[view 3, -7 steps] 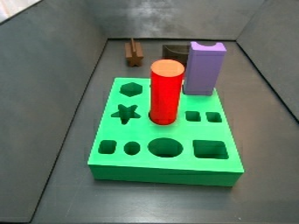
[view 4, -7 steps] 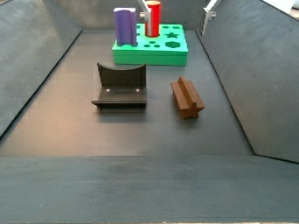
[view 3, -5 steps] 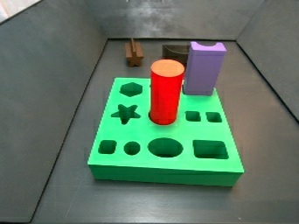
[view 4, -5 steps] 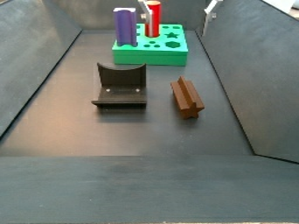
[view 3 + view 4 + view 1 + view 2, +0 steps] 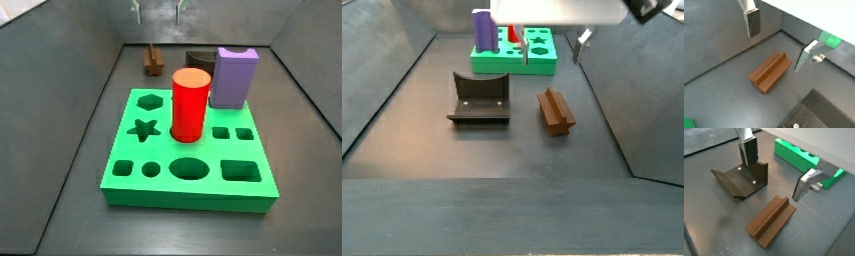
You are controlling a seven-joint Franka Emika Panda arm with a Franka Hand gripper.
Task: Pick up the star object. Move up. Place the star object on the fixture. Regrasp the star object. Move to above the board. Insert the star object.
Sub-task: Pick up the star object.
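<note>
The star object (image 5: 771, 73) is a brown ridged peg lying flat on the dark floor; it also shows in a wrist view (image 5: 771, 221) and in both side views (image 5: 556, 110) (image 5: 154, 62). My gripper (image 5: 777, 40) is open and empty, hanging above the peg with one finger to each side, well clear of it. The gripper (image 5: 158, 12) shows at the top edge of a side view. The black fixture (image 5: 744, 178) stands beside the peg, also seen in a side view (image 5: 478, 98). The green board (image 5: 134, 150) lies at the other end of the floor.
A red cylinder (image 5: 190, 105) and a tall purple notched block (image 5: 235, 78) stand in the board. The board's edge (image 5: 804, 158) shows beyond the fingers. Grey walls (image 5: 382, 80) close in the floor on each side.
My gripper has come into one side view from the top, moving in over the peg. The peg, fixture and board have not moved.
</note>
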